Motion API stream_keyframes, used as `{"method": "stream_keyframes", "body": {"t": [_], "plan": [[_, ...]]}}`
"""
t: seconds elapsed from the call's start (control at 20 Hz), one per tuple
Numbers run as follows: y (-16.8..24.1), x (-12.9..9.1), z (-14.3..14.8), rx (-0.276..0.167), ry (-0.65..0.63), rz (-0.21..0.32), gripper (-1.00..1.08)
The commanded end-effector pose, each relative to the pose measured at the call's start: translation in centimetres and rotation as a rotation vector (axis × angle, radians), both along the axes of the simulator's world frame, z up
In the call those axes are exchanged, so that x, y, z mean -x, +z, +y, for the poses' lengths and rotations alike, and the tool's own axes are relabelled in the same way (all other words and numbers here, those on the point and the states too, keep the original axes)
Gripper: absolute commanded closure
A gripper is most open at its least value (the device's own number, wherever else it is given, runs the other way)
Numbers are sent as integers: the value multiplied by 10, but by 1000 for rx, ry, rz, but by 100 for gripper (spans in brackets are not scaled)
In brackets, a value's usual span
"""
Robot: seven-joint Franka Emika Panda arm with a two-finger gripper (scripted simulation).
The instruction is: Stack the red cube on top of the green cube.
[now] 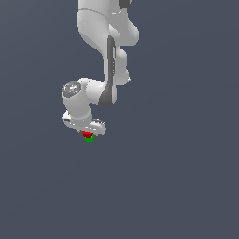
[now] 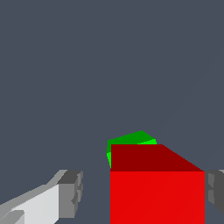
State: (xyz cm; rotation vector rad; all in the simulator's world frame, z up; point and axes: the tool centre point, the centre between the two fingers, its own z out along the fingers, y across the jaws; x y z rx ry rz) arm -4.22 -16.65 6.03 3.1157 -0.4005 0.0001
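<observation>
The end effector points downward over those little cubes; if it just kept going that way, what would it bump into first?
Probably the red cube, which sits between the fingers of the end effector, with the green cube showing just past it. Whether red already rests on green is unclear.

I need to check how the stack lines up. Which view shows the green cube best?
The wrist view: the green cube shows two shaded faces there, though the red cube covers most of it. The exterior view gives only a tiny green speck beneath the red one.
</observation>
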Motion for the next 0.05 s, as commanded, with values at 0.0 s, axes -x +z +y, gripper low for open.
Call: {"method": "stream_keyframes", "body": {"t": [0.0], "plan": [[0,0,0,0,0,0,-92]]}}
